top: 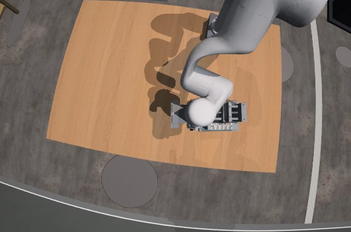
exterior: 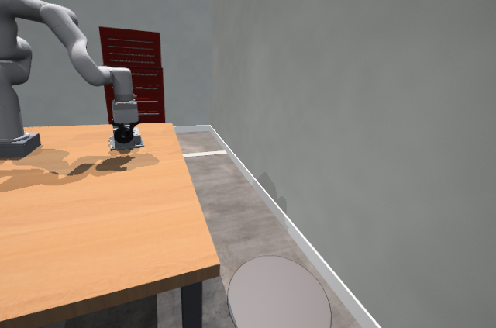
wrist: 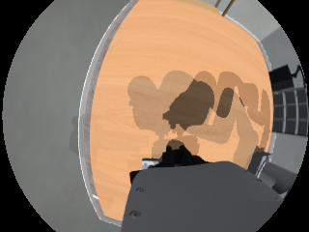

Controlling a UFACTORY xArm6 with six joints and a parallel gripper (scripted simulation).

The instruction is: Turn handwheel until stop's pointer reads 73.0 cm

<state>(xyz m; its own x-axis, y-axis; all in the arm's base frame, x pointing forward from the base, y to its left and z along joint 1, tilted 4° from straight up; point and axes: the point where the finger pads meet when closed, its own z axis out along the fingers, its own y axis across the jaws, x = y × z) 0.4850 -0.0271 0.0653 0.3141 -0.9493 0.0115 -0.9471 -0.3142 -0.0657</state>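
Note:
A small grey fixture with guide rods and a white scale strip point(top: 219, 126) sits on the wooden table, toward its right front part. A black handwheel point(exterior: 123, 137) is at the fixture's end and faces the exterior view. My gripper point(exterior: 125, 127) points straight down over it and is shut on the handwheel. From above, the wrist hides the wheel and the fingers. The stop point(top: 226, 113) stands across the rods, with a red pointer point(top: 225, 124) at the scale; the numbers are too small to read. In the wrist view only a dark bit of the gripper point(wrist: 181, 155) shows.
The arm's base point(exterior: 15, 143) is bolted at the table's far edge. A red cabinet point(exterior: 134, 76) stands behind the table. A grey wall runs along the right, and the table's near corner point(exterior: 211, 272) is beside it.

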